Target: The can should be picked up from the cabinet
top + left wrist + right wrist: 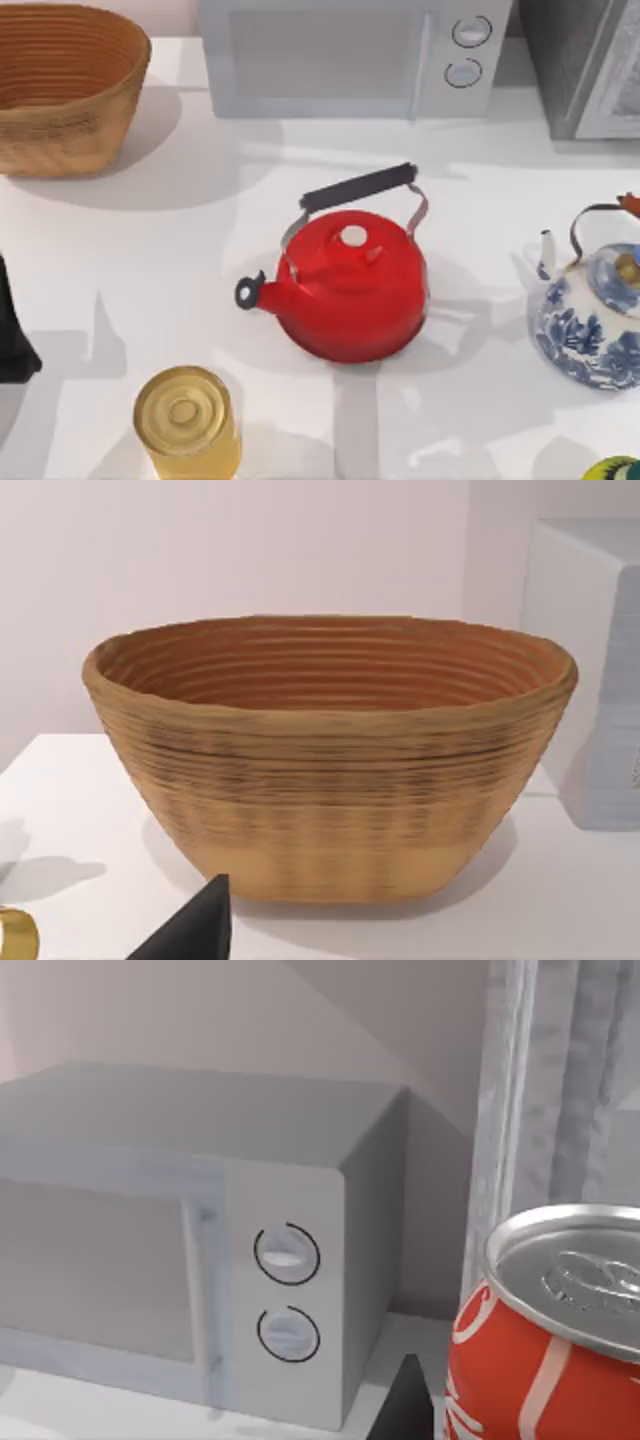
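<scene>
Sitting far left on the worktop, wicker basket holds nothing; can upright near cabinet; jaws' state indeterminable.

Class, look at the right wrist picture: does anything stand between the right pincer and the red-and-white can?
Nothing visible does. The can sits close up in the right wrist view, with a dark finger of the right pincer right beside it and no object between. The microwave stands off to one side, and the cabinet rises behind the can.
</scene>
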